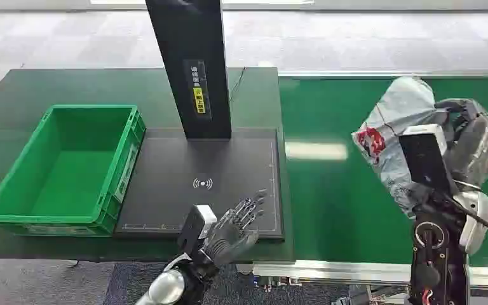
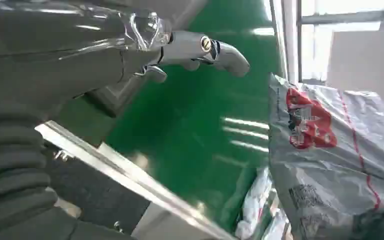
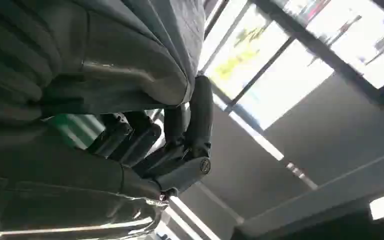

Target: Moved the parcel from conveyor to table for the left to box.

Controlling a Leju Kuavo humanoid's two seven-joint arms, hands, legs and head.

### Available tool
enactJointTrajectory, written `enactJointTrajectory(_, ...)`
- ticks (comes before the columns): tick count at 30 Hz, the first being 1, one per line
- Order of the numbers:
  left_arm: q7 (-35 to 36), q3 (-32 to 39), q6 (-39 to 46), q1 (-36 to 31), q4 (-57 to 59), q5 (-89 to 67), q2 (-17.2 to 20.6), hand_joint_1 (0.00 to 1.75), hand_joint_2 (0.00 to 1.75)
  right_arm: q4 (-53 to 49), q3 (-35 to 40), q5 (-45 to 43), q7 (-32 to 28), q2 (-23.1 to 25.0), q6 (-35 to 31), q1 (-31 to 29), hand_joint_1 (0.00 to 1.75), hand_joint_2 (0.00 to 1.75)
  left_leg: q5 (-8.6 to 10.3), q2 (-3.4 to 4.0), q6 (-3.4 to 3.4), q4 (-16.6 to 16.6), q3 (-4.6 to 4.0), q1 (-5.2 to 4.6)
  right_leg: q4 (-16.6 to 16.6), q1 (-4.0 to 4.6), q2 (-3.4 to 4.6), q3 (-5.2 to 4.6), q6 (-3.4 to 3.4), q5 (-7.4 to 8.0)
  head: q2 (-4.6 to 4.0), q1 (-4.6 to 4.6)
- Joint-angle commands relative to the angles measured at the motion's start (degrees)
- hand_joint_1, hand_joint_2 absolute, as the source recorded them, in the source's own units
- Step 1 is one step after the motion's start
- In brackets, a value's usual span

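A grey plastic parcel with a red print is lifted above the green conveyor at the right. My right hand grips it from the right side, fingers wrapped around the bag. In the right wrist view the parcel presses against dark fingers. The left wrist view shows the parcel hanging over the belt. My left hand hovers over the front edge of the black scanner pad, fingers spread and holding nothing.
A green crate with nothing inside stands on the dark table at the left. A black post rises from the back of the pad. The conveyor's metal rail runs along the near edge.
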Motion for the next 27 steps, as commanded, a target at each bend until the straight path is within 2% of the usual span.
enactJointTrajectory(1, -6.61, 7.44, 14.84, 4.78, -0.88, -5.75, 1.58, 0.00, 1.75, 14.76, 28.84, -1.36, -2.35, 1.70, -2.26, -9.27, 1.75, 1.75, -0.09, 0.79, -0.02, -0.15, 0.26, -0.01, -0.06, 0.01, 0.77, -0.03, -0.05, 0.13, 0.00, 0.00)
enactJointTrajectory(4, -8.38, 10.70, 18.30, 7.54, -6.06, -6.14, 1.90, 0.00, 1.75, 17.39, 32.14, -2.94, -2.77, 2.63, -1.94, -13.56, 1.75, 1.75, -0.06, 0.55, -0.01, -0.04, 0.07, -0.02, 0.04, 0.00, 0.54, -0.18, -0.04, 0.07, -0.02, -0.02)
enactJointTrajectory(5, -8.32, 10.88, 18.33, 7.67, -6.38, -6.18, 2.00, 0.00, 1.75, 17.61, 32.33, -3.09, -2.63, 2.78, -1.86, -13.99, 1.75, 1.75, -0.03, 0.41, -0.03, -0.01, -0.01, 0.03, 0.06, 0.04, 0.41, -0.19, -0.02, 0.06, 0.00, -0.02)
enactJointTrajectory(6, -8.30, 10.97, 18.34, 7.74, -6.47, -6.19, 2.04, 0.00, 1.75, 17.69, 32.41, -3.19, -2.55, 2.74, -1.84, -14.17, 1.75, 1.75, -0.05, 0.61, -0.02, -0.02, 0.02, 0.05, 0.04, 0.06, 0.61, -0.22, -0.03, 0.10, 0.00, -0.04)
enactJointTrajectory(8, -8.21, 11.48, 18.83, 7.80, -6.08, -5.85, 1.56, 0.00, 1.75, 17.99, 33.04, -4.53, -3.59, 2.67, -0.88, -14.79, 1.75, 1.75, 0.00, 0.30, -0.01, -0.04, -0.03, 0.02, 0.02, 0.04, 0.30, -0.18, 0.00, 0.05, 0.00, -0.04)
enactJointTrajectory(11, -8.95, 13.37, 21.03, 8.45, -7.03, -5.39, 1.33, 0.00, 1.75, 21.68, 36.33, -7.28, -4.97, 6.07, 2.50, -18.03, 1.75, 1.75, 0.01, 0.20, 0.00, -0.01, -0.09, 0.01, 0.05, 0.02, 0.19, -0.19, 0.00, 0.05, 0.00, 0.00)
enactJointTrajectory(13, -10.20, 14.28, 23.41, 9.36, -8.76, -6.54, 1.53, 0.00, 1.75, 23.87, 38.86, -9.17, -5.01, 7.64, 3.48, -19.39, 1.75, 1.75, -0.01, 0.45, -0.01, -0.02, -0.09, -0.01, 0.04, 0.01, 0.43, -0.23, -0.01, 0.11, -0.02, 0.02)
enactJointTrajectory(15, -11.84, 16.13, 27.00, 10.42, -10.92, -7.51, 1.43, 0.00, 1.75, 25.11, 40.89, -10.35, -4.83, 7.60, 4.13, -19.59, 1.75, 1.75, 0.00, 0.50, -0.03, -0.04, -0.06, 0.01, 0.03, 0.03, 0.48, -0.22, -0.03, 0.12, 0.00, -0.02)
enactJointTrajectory(17, -14.52, 19.09, 32.10, 11.46, -13.56, -9.27, 1.63, 0.00, 1.75, 25.77, 42.29, -11.02, -5.43, 6.78, 4.52, -18.90, 1.75, 1.75, 0.02, 0.16, -0.03, -0.02, -0.05, 0.02, 0.02, 0.04, 0.13, -0.12, -0.02, 0.03, 0.00, 0.00)
enactJointTrajectory(21, -14.29, 22.74, 33.02, 12.36, -16.74, -8.70, 2.41, 0.00, 1.75, 25.04, 42.53, -11.62, -6.33, 5.74, 3.58, -17.79, 1.75, 1.75, 0.01, 0.24, -0.03, -0.03, -0.02, 0.07, -0.02, 0.09, 0.24, -0.12, -0.03, 0.05, 0.00, -0.02)
enactJointTrajectory(24, -12.70, 23.66, 32.03, 12.63, -16.41, -9.01, 2.46, 0.00, 1.75, 26.47, 41.62, -11.14, -2.20, 4.38, 4.28, -17.35, 1.75, 1.75, 0.04, 0.12, -0.01, -0.06, -0.01, 0.06, -0.05, 0.08, 0.12, -0.07, -0.01, 0.05, 0.00, -0.02)
enactJointTrajectory(27, -11.08, 24.15, 29.83, 12.92, -16.89, -9.63, 1.76, 0.00, 1.75, 34.97, 40.30, -12.08, 2.60, 2.94, 7.95, -17.20, 1.75, 1.75, 0.07, -0.01, 0.00, -0.05, -0.01, 0.05, -0.07, 0.07, -0.01, 0.00, 0.02, 0.05, 0.00, 0.00)
